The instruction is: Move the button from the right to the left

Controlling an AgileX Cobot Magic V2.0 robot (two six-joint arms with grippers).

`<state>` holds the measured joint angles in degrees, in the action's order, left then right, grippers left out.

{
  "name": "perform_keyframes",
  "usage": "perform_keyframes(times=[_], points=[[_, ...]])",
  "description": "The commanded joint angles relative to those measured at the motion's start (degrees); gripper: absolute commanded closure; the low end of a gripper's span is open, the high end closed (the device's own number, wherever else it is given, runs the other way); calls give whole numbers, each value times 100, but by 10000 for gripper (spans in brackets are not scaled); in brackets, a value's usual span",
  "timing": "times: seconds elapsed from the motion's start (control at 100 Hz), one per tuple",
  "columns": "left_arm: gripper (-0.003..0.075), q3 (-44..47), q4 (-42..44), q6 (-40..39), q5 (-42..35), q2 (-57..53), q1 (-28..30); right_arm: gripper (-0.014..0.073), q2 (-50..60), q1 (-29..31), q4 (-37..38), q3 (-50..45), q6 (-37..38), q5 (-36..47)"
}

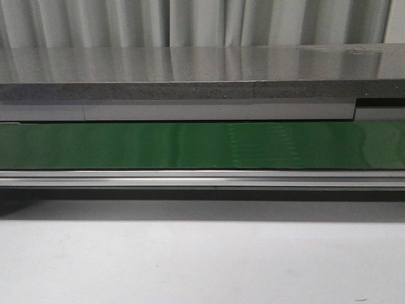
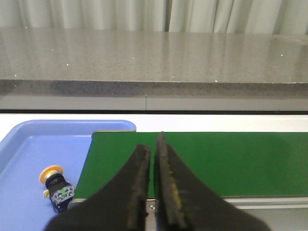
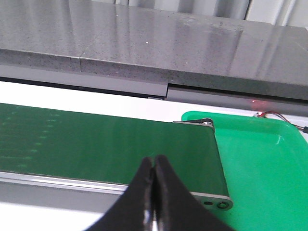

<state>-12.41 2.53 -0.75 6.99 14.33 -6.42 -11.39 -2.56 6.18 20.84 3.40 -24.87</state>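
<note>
The button (image 2: 55, 186), with an orange-yellow cap and a black body with green-white markings, lies on its side in the blue tray (image 2: 29, 154), seen only in the left wrist view. My left gripper (image 2: 154, 144) is shut and empty, hovering over the left end of the green conveyor belt (image 2: 231, 161), to the right of the button. My right gripper (image 3: 154, 161) is shut and empty over the right end of the belt (image 3: 96, 142). Neither gripper shows in the front view.
A green tray (image 3: 255, 163) sits beyond the belt's right end. The belt (image 1: 190, 145) runs across the front view with a metal rail along its near side. A grey stone shelf (image 1: 190, 69) runs behind it.
</note>
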Motion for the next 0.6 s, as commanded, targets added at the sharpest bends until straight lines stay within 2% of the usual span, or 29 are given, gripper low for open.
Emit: perform_keyframes(times=[0.0,0.37,0.59], points=[[715,128,123,-10,-759,-178,-48,662,-42,-20,6,127,-55,430],[715,1120,217,-10,-760,-1461,-48,662,-42,-20,6,127,-55,430],[715,1365,221,-10,-780,-1667,-23,662,-42,-20,6,127,-55,430]])
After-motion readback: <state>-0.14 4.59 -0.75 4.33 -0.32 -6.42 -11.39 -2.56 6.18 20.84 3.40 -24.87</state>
